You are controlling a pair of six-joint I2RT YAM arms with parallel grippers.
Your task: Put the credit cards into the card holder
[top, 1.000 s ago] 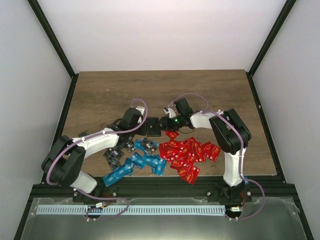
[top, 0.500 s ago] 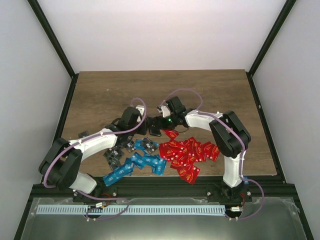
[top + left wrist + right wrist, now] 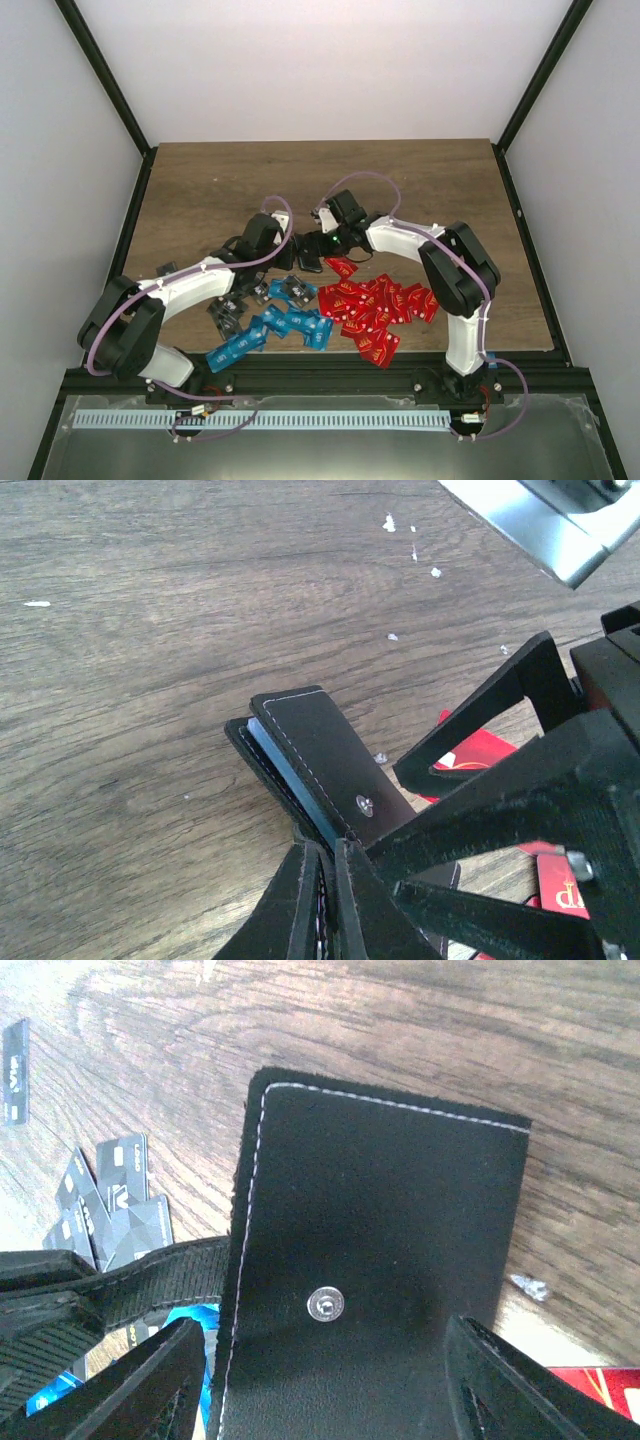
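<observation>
Midway across the wooden table (image 3: 220, 180), on the far side of the card heaps, the black card holder (image 3: 318, 765) lies folded between both arms, with a pale blue lining showing at its edge. At its near end the left gripper (image 3: 328, 858) is pinched tight on it as an anchor. Over it the right gripper (image 3: 325, 1345) stands wide, its fingers (image 3: 160, 1380) straddling the snap-studded flap without visibly clamping it. The step looks like opening the holder. The right jaws should catch only the top flap and lift it off the lower layer, since grabbing both layers would drag the whole wallet. The red cards (image 3: 375, 305), blue cards (image 3: 280, 325) and dark grey cards (image 3: 115, 1210) wait nearby.
</observation>
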